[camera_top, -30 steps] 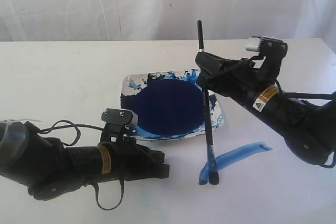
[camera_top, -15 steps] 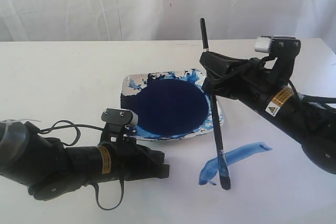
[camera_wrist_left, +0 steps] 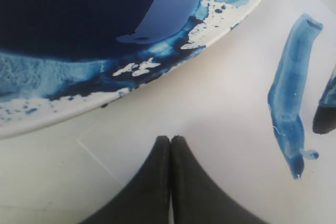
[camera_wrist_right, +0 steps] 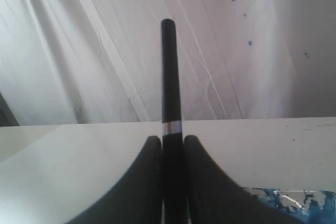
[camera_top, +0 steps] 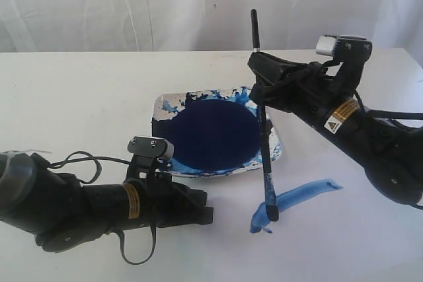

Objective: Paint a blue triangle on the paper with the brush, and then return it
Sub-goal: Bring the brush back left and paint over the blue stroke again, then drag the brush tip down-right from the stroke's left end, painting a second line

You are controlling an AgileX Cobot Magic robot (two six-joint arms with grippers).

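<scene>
Right gripper (camera_top: 260, 89) holds the brush (camera_top: 264, 153) tip-down above the paper (camera_top: 79, 110).

In the exterior view, right of centre, the right gripper's jaws are clamped on the upper handle of the black brush. It stands nearly upright, with its top end poking above the jaws. The bristle tip hovers near the lower-left end of a single blue stroke (camera_top: 301, 195), which lies in the lower right just beside the paint dish (camera_top: 168, 105). The dish sits mid-frame, with a dark navy paint pool (camera_top: 211, 133) in it. The left gripper (camera_top: 208, 212) rests at lower left, near the dish's front rim. In its wrist view its jaws are pressed together on nothing.
</scene>
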